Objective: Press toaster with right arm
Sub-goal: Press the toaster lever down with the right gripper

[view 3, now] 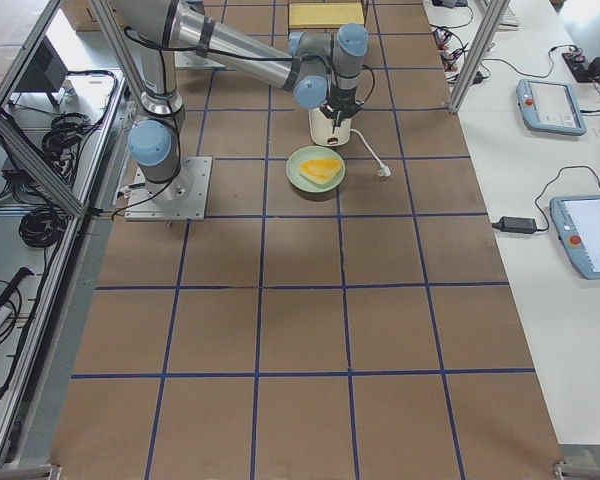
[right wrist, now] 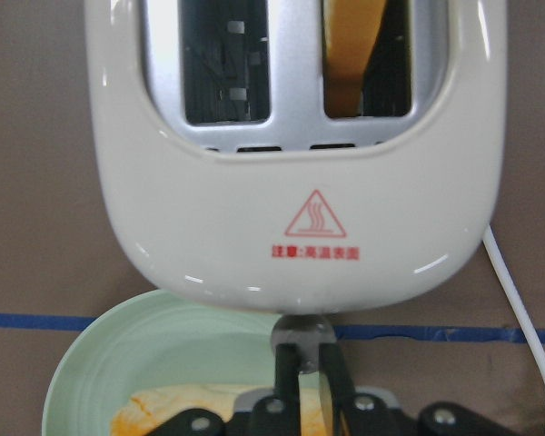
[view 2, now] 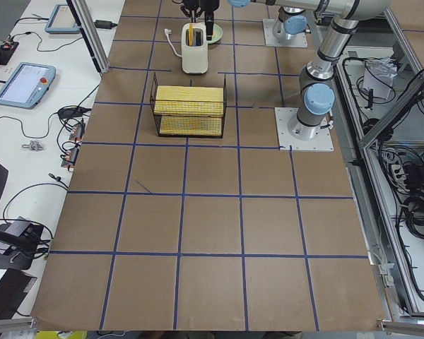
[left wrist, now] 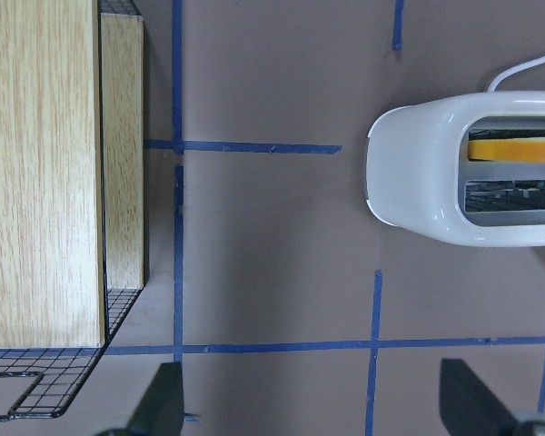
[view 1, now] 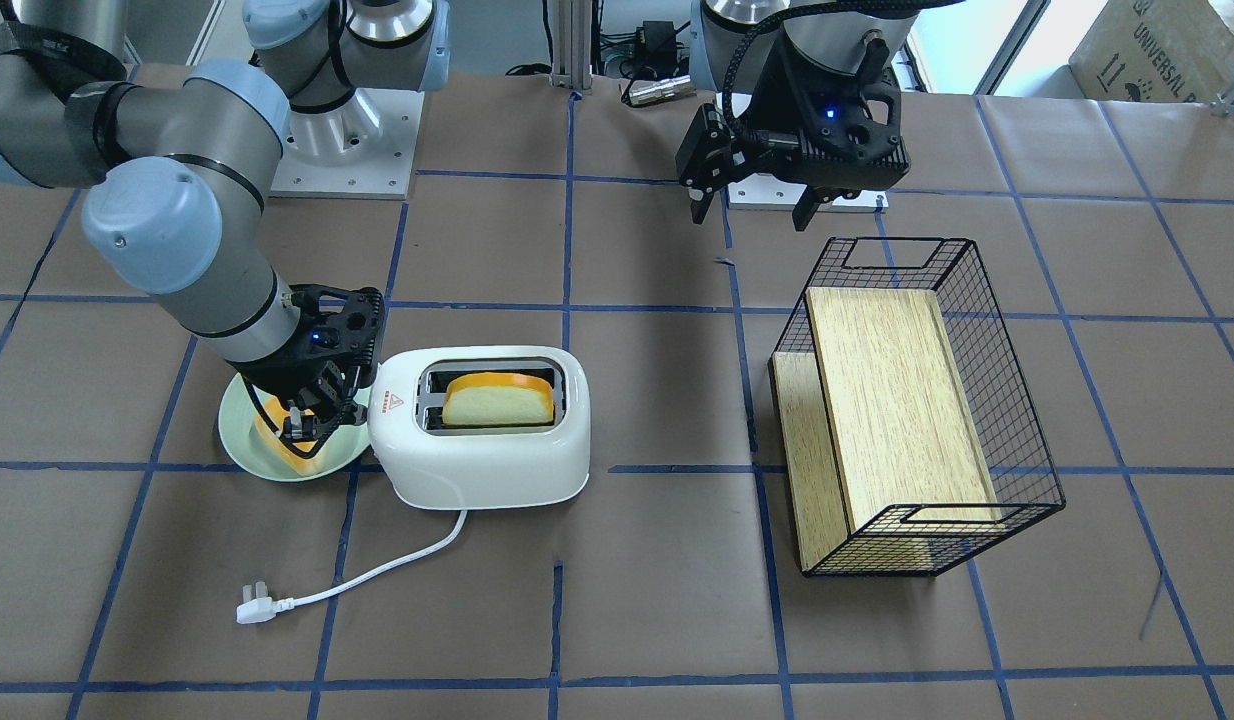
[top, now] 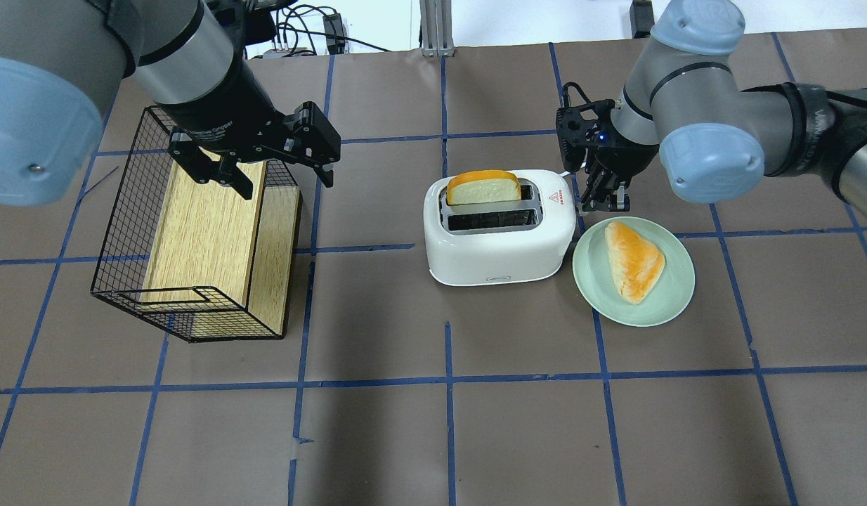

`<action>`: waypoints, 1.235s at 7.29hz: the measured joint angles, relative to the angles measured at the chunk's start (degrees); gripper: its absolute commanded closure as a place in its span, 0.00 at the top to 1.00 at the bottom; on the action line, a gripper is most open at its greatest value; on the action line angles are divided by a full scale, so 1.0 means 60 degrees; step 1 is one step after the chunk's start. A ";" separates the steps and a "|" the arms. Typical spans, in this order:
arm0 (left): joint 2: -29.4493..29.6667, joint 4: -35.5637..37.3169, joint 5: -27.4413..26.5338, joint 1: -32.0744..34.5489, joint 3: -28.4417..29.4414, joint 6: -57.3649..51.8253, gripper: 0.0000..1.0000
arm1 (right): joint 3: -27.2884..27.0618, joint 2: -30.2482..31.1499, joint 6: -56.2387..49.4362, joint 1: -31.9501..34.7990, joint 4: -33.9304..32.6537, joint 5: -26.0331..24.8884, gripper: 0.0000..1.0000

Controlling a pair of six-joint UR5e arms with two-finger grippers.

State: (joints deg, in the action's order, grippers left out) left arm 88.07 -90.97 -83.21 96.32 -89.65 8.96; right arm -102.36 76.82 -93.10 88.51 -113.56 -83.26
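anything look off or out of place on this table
The wire basket appears tipped on its side, with wooden boards inside. The plug of the toaster lies loose, connected to nothing.

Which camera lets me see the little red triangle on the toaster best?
The right wrist view: the red triangle is large and sharp on the toaster. Front-facing and overhead views show only a tiny red mark. The left wrist view cuts that end off; the side views are too far.
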 measured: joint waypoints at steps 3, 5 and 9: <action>0.0000 0.0000 -0.0002 -0.0002 0.0000 -0.0003 1.00 | -0.0046 -0.0099 -0.0179 -0.0002 -0.0003 -0.0007 0.22; 0.0000 0.0000 0.0003 0.0002 0.0000 0.0000 1.00 | -0.0049 -0.0206 -0.0271 -0.0013 -0.0086 -0.0001 0.22; 0.0000 0.0000 -0.0003 0.0000 0.0000 0.0000 1.00 | -0.0049 -0.0357 -0.0338 -0.0015 -0.0246 -0.0011 0.22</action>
State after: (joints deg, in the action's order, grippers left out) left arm 88.07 -90.97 -83.23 96.31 -89.65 8.96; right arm -102.66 74.67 -95.12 88.42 -115.03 -83.32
